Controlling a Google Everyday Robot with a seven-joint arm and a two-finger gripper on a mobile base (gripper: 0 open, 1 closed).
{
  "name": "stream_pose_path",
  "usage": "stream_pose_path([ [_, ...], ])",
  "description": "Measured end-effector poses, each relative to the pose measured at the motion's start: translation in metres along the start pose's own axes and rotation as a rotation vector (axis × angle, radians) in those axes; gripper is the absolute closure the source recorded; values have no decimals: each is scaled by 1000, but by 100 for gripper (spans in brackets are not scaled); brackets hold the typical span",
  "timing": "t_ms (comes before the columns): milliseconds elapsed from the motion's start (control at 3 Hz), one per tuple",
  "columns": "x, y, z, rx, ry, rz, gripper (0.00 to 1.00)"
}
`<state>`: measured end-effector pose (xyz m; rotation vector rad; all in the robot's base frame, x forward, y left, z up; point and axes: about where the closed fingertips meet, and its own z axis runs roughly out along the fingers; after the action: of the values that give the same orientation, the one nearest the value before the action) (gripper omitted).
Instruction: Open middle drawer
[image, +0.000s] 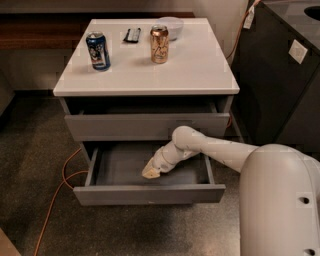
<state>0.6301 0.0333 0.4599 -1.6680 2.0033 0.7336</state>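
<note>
The middle drawer (150, 194) is pulled out, showing its flat grey front panel and shallow grey, empty interior (117, 162). The top drawer (145, 126) above it is slightly ajar. The lowest drawer is hidden beneath the open one. My gripper (150, 172), with tan tips, is inside the open middle drawer, just above its floor near the centre and behind the front panel. My white arm (210, 147) reaches down into the drawer from the right.
On the white cabinet top (200, 70) stand a blue can (98, 51), a copper can (159, 44), a black remote (132, 35) and a white bowl (171, 26). An orange cable (62, 177) lies on the floor at left. A dark cabinet (280, 85) stands at right.
</note>
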Motion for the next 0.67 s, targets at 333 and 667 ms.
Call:
stream_pose_path([
  [333,7,-1,10,-2,33,2,100],
  [667,11,6,20,-25,42,6,100],
])
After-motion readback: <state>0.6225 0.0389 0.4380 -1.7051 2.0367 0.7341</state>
